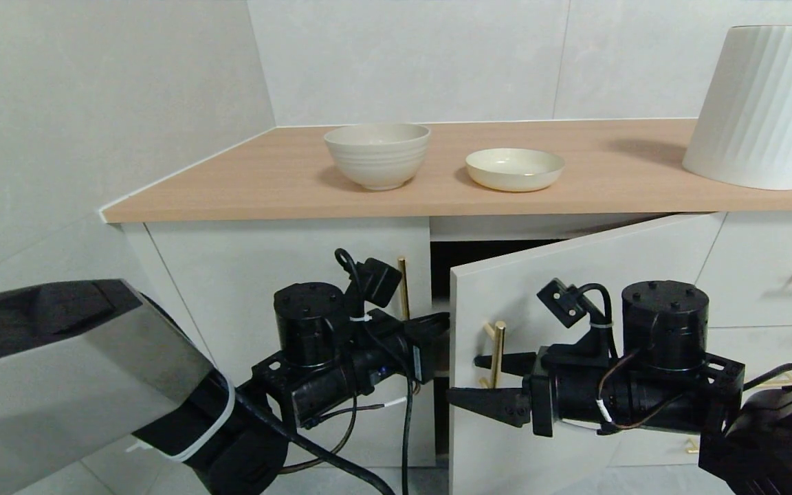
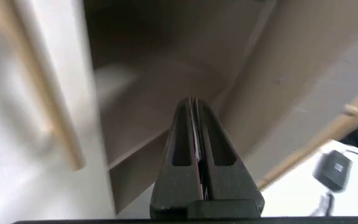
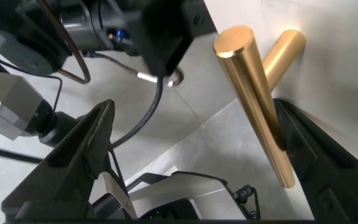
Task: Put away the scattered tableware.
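Head view: bowl (image 1: 377, 155) and shallow dish (image 1: 514, 168) stood side by side on countertop (image 1: 265, 185). Right gripper (image 1: 487, 382) spread wide, straddling gold door handle (image 1: 498, 350). Left gripper (image 2: 194, 121) pressed closed, empty, at cabinet opening (image 1: 492, 251).

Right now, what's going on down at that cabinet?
The right gripper has its fingers open on either side of the gold handle of the right cabinet door, which stands partly open. The left gripper, fingers shut, points into the gap behind that door. The bowl and the shallow dish sit on the countertop, not yet put away.
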Controlling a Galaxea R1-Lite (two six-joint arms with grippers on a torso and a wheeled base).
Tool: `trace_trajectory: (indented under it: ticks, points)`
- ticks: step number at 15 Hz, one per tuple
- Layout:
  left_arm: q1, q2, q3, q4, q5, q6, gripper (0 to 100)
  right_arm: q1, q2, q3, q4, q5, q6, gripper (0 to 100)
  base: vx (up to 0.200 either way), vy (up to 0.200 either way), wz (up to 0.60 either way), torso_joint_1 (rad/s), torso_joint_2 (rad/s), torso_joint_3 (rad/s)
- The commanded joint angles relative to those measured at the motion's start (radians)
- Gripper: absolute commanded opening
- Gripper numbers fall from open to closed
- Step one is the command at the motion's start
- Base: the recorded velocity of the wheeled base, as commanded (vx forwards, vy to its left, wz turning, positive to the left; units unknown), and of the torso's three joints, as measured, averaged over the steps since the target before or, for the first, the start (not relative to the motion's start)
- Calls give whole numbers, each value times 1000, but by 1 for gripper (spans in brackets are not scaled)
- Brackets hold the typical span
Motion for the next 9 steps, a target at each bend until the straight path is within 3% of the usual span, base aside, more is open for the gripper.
trace_trajectory:
  ticks: [1,4,9]
  points:
    - [-4,41,19,-39,-44,-2,0,-2,2,1,-1,-1,0,100,0,0,0,0,0,0]
    - [-6,108,11,-139,-91,-5,0,-3,-1,4,-1,-1,-1,100,0,0,0,0,0,0]
    - [-22,111,-12,-145,-93,-32,0,-17,0,5,-1,-1,-1,100,0,0,0,0,0,0]
